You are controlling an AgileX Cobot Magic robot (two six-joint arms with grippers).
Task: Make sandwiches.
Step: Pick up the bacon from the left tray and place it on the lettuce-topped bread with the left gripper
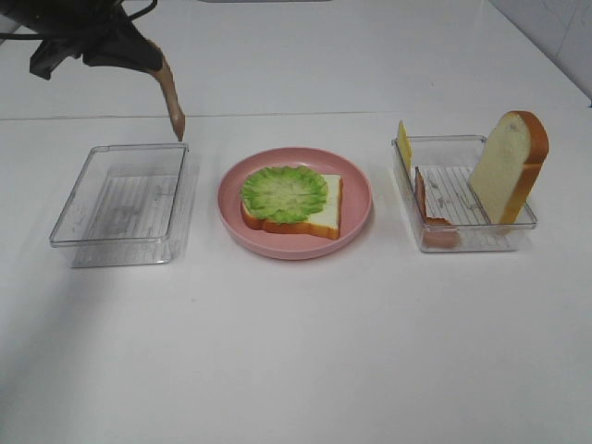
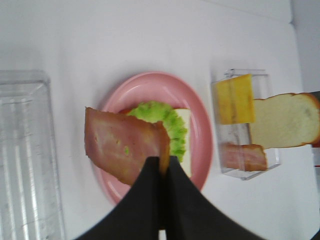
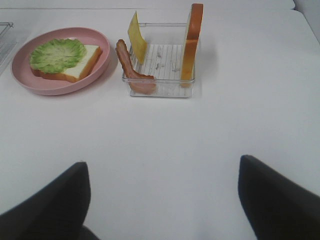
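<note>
1. Sandwich (image 1: 291, 205), bread under lettuce, lies on plate (image 1: 359, 222) mid-frame.
2. Tray (image 1: 467, 243) at right holds cheese (image 1: 403, 144), spare bacon (image 1: 425, 205), upright bread slice (image 1: 504, 166).
3. Left gripper (image 1: 158, 59) pinches bacon strip (image 1: 172, 98), upper left.
4. Right gripper (image 3: 162, 175) spread.

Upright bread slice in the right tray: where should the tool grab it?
Pinch the top crust from above, jaws across the two flat faces. The bread slice stands on edge in the tray, its top well above the rim.
</note>
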